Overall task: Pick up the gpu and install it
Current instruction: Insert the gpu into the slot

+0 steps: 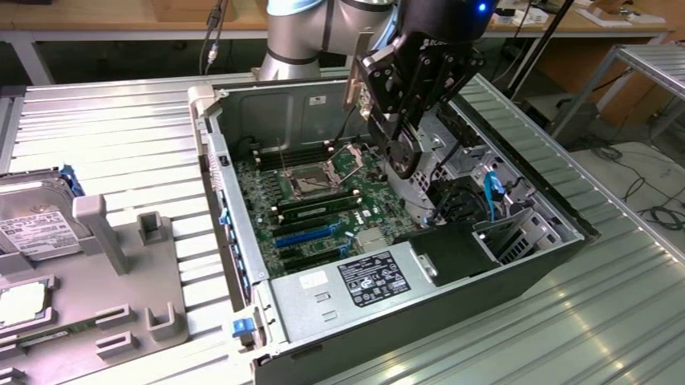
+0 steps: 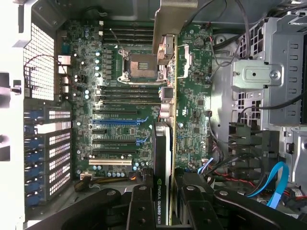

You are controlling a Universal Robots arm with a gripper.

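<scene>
My gripper (image 1: 394,120) hangs over the open computer case (image 1: 230,208) and is shut on the gpu (image 1: 400,152). The card is held on edge above the green motherboard (image 1: 321,192), apart from it. Its black cooler faces the exterior view's front, and its silver end bracket (image 1: 351,80) points toward the case's back wall. In the wrist view the gpu (image 2: 169,143) runs edge-on between the black fingers (image 2: 144,206). Its green board, black cooler and silver bracket (image 2: 173,21) show, and my gripper (image 2: 165,196) clamps its near end. Blue and black expansion slots (image 2: 120,121) lie on the motherboard beside the card.
A silver power supply (image 1: 358,281) fills the case's near end. A drive cage (image 2: 273,72) and a blue cable (image 2: 278,182) sit on the side away from the slots. Outside the case, a silver hard drive (image 1: 32,228) rests on a grey fixture (image 1: 128,273) on the ribbed metal table.
</scene>
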